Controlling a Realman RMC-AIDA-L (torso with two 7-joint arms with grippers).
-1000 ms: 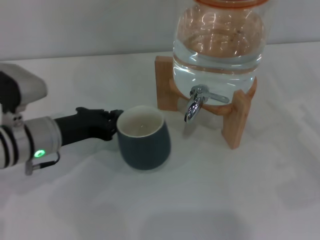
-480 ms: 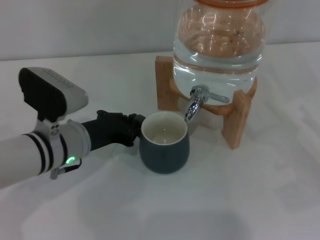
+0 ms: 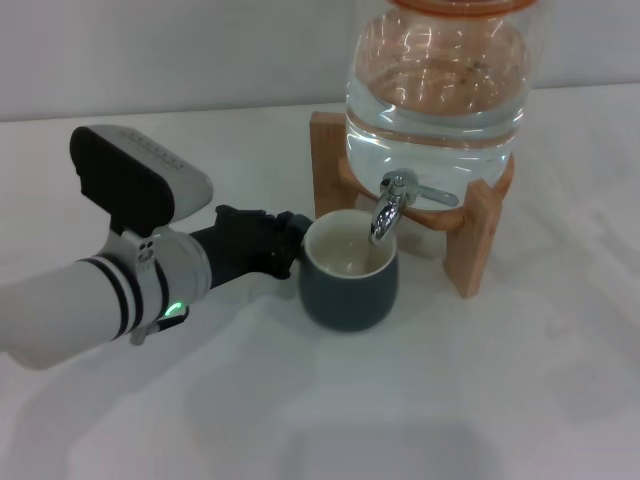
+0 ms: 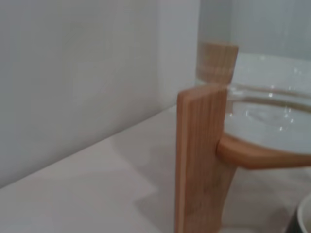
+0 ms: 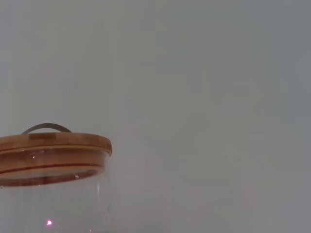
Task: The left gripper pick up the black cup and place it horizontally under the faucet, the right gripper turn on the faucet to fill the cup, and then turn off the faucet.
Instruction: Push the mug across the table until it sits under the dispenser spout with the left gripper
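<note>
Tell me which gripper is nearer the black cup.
Left. The left gripper is at the black cup's side, left of the faucet. The right gripper is not in the head view.

A plain white tabletop (image 3: 480,390) meets a pale wall at the back. A wooden stand (image 3: 470,240) rests on the tabletop toward the back right, cradling a clear jar (image 3: 435,80) of water. A dark cup (image 3: 350,280) with a cream inside sits upright on the tabletop just in front of the stand's left side, its mouth under the jar's chrome faucet (image 3: 388,212).
</note>
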